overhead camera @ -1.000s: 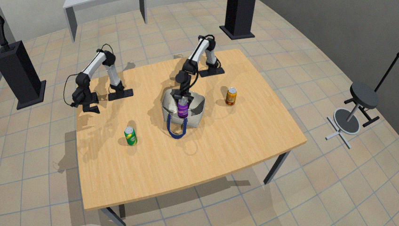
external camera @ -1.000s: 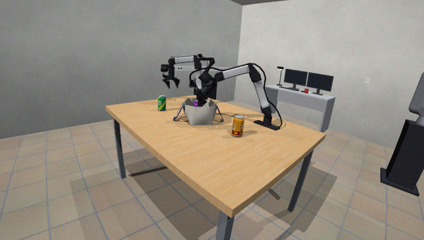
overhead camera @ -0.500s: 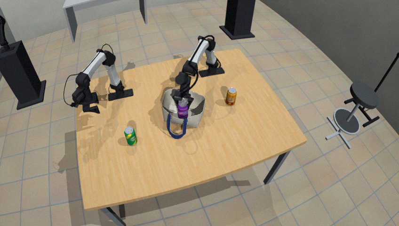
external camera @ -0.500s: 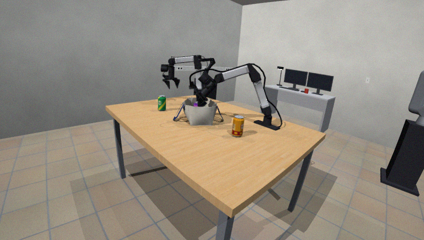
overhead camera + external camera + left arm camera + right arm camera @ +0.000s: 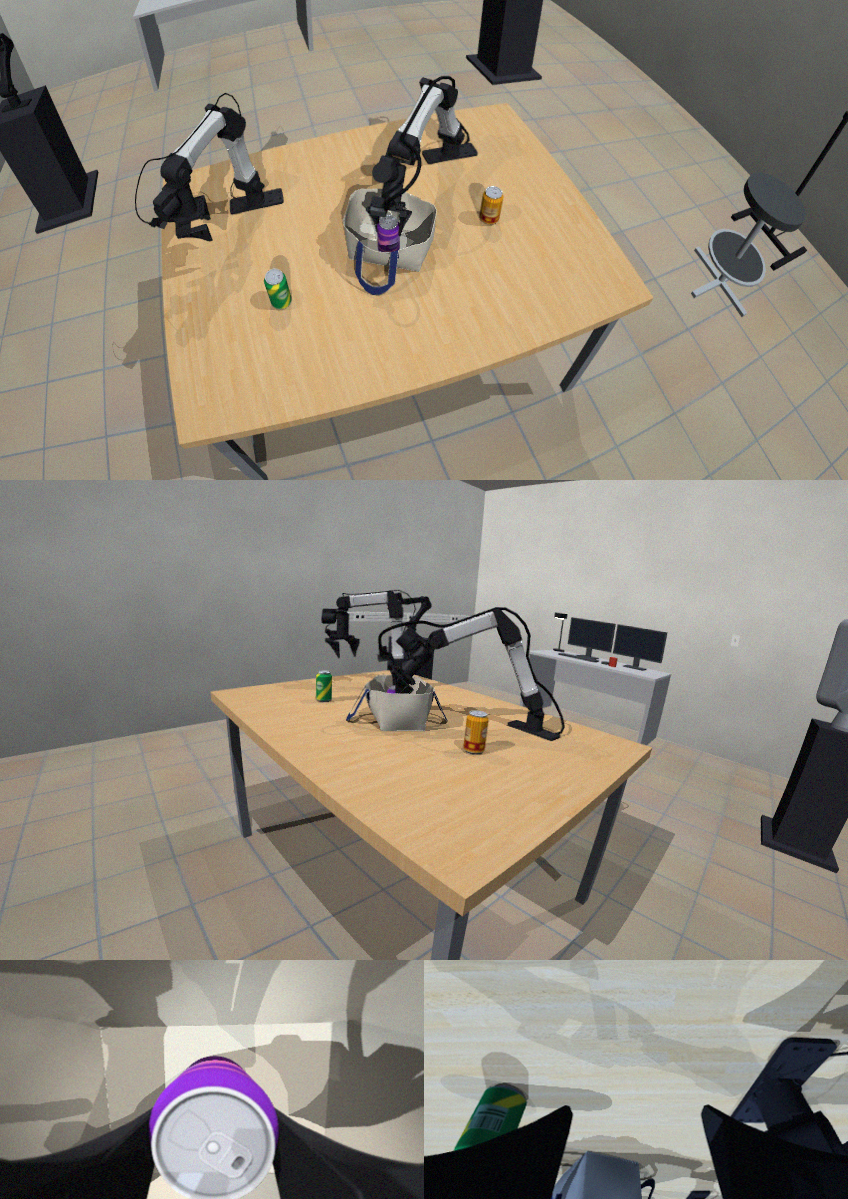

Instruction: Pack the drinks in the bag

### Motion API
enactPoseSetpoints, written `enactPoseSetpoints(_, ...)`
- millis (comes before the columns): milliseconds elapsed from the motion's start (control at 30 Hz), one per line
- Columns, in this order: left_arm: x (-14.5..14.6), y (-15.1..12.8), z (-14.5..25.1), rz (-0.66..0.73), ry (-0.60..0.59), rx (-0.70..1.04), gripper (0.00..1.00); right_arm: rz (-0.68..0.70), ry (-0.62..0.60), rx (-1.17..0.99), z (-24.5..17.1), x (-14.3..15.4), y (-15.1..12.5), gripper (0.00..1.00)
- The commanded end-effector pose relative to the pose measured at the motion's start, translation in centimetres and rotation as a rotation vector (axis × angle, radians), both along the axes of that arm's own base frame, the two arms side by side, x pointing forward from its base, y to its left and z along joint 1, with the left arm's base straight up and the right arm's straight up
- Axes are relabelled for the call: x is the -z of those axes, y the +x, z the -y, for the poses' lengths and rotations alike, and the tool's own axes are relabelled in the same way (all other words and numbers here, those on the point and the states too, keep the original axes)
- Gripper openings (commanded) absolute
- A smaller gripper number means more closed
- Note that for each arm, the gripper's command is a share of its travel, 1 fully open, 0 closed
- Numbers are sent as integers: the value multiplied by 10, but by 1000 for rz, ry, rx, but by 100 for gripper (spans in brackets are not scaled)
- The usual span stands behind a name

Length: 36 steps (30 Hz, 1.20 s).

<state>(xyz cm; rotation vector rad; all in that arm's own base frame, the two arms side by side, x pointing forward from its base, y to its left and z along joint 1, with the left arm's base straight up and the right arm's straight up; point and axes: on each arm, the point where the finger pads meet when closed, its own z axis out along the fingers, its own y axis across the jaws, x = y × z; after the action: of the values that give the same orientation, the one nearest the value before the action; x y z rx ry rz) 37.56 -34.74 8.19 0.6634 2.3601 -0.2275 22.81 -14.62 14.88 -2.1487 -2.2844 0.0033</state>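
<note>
From my seat I judge the purple can (image 5: pixel 387 234) (image 5: pixel 390 691) (image 5: pixel 214 1134) to be full, so fairly heavy for its size, stiff through the lid and base but able to dent at the thin sidewall. Smooth metal could slip, so I'd pinch it squarely across the body, just under the rim, without crushing. My left gripper (image 5: pixel 389 220) (image 5: pixel 401 688) (image 5: pixel 214 1107) has its 2 fingers closed on opposite sides of it, inside the canvas bag (image 5: pixel 410 255) (image 5: pixel 402 710) (image 5: pixel 299 990) (image 5: pixel 608 1174). I can't tell whether its base touches the bag floor.

It has violet sides with pink bands near the bottom, a pale silver lid and 1 unopened pull tab. The bag's walls stand up, and I'd let go gently to spare them.

My right gripper (image 5: pixel 199 221) (image 5: pixel 346 652) (image 5: pixel 636 1108) is spread wide with nothing in it. The other 2 drinks stand upright on the table (image 5: pixel 285 368) (image 5: pixel 333 747) (image 5: pixel 673 980), on opposite sides of the bag: 1 green can (image 5: pixel 277 291) (image 5: pixel 323 686) (image 5: pixel 491 1116) with yellow streaks, and 1 orange can (image 5: pixel 490 206) (image 5: pixel 474 732) with a red lower band.
</note>
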Motion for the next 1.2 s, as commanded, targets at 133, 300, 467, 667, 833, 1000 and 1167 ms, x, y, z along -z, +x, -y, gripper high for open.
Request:
enactPoseSetpoints(133,-68,28,32,181,-170,-10,74,44,-61,0,5,-14,4,100)
enactPoseSetpoints(300,-68,28,32,184,-165,-4,74,44,-61,0,5,-14,4,100)
enactPoseSetpoints(467,-67,30,28,186,-155,-3,89,44,-61,0,5,-14,4,100)
enactPoseSetpoints(667,-50,30,30,162,-136,2,89,44,-61,0,5,-14,4,100)
enactPoseSetpoints(833,-50,30,30,161,-138,2,89,44,-61,0,5,-14,4,100)
enactPoseSetpoints(1000,-50,31,30,162,-140,0,91,44,-61,0,5,-14,4,100)
enactPoseSetpoints(1167,-50,31,30,162,-140,0,91,44,-61,0,5,-14,4,100)
